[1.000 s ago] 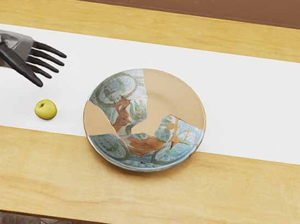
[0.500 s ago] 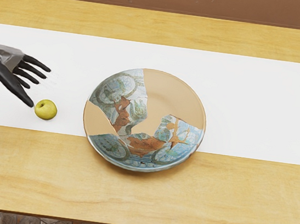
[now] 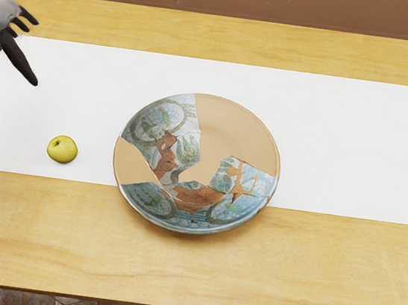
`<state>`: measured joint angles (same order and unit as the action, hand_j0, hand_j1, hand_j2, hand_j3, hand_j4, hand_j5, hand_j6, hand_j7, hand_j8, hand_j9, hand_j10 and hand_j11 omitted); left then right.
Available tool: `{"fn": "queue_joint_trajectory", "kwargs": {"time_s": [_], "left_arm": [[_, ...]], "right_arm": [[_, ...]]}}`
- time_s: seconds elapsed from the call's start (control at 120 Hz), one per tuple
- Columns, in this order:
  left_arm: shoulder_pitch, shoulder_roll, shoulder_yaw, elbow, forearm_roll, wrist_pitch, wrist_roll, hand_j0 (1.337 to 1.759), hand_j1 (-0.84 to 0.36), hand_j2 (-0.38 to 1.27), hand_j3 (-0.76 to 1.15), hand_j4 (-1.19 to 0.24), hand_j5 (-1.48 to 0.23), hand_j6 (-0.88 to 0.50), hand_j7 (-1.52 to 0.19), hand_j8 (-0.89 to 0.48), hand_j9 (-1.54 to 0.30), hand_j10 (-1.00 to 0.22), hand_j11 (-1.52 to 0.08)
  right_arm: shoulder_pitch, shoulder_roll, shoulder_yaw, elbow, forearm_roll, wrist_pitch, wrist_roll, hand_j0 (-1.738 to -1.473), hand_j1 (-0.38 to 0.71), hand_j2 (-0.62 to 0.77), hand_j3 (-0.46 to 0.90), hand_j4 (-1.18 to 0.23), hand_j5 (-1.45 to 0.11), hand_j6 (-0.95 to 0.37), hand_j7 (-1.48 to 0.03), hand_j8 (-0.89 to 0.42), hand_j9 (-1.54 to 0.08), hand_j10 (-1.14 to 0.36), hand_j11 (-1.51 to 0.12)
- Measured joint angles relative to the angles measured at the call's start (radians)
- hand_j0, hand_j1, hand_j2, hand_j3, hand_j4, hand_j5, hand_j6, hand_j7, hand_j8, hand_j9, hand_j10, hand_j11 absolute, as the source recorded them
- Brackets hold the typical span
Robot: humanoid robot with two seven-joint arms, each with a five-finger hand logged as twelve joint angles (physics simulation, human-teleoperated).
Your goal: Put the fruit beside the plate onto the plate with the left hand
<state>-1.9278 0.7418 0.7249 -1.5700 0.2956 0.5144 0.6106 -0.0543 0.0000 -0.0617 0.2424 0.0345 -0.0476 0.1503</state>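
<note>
reach | left hand [image 3: 4, 30] splayed, empty, far from yellow apple [image 3: 62, 149] | I'd descend straight over it, clear of plate [image 3: 231, 126]

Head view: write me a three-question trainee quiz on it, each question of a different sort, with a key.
1. True or false: the yellow fruit lies on the plate.
2. Pick one. The left hand is: A) shut on the fruit; B) open, holding nothing, at the picture's upper left; C) resting on the plate.
3. Short answer: what surface does the fruit rest on, and on which side of the plate in the picture?

Key: 1 false; 2 B; 3 the white strip, left of the plate and apart from it.
</note>
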Motion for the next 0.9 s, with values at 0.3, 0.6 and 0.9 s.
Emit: {"fn": "queue_joint_trajectory", "kwargs": {"time_s": [0.3,0.6,0.9], "left_arm": [[-0.101,-0.416,0.411,-0.140,-0.403,0.091,0.000,1.658,0.06,0.05,0.00,-0.25,-0.32,-0.25,-0.32,-0.25,-0.32,-0.25,-0.32],[-0.139,-0.607,0.442,-0.155,-0.591,0.096,0.000,1.658,0.06,0.05,0.00,-0.25,-0.32,-0.25,-0.32,-0.25,-0.32,-0.25,-0.32],[-0.103,-0.635,0.462,-0.107,-0.610,0.096,0.000,1.658,0.06,0.05,0.00,-0.25,-0.32,-0.25,-0.32,-0.25,-0.32,-0.25,-0.32]], "right_arm": [[0.000,0.000,0.000,0.000,0.000,0.000,0.000,-1.658,-0.30,-0.01,0.00,-0.04,-0.05,-0.04,-0.05,-0.04,-0.05,-0.04,-0.05],[-0.001,0.000,-0.001,0.000,0.000,0.000,0.000,-1.658,-0.30,-0.01,0.00,-0.04,-0.05,-0.04,-0.05,-0.04,-0.05,-0.04,-0.05],[-0.001,0.000,-0.001,0.000,0.001,0.000,0.000,-1.658,-0.30,-0.01,0.00,-0.04,-0.05,-0.04,-0.05,-0.04,-0.05,-0.04,-0.05]]}}
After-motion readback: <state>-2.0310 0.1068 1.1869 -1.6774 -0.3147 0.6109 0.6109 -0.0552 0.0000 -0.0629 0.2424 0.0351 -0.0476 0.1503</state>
